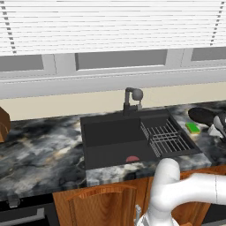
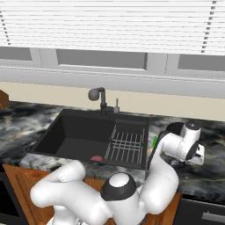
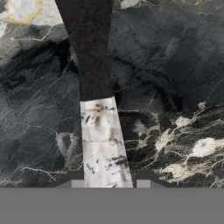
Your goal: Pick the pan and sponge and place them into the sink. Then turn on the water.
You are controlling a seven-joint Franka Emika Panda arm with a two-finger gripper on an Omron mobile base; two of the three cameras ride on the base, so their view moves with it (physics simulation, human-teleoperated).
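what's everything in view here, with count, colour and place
pan: 1, black, on counter right of sink; its handle dark with light tip
sponge: 1, bright green, on counter between sink and pan
sink: 1, dark grey, set in counter, reddish drain spot
wire rack: 1, dark, right half of sink
faucet: 1, dark, behind sink
counter: 1, dark marbled
blinds: 1, white, over window
gripper: 1, fingers either side of handle tip
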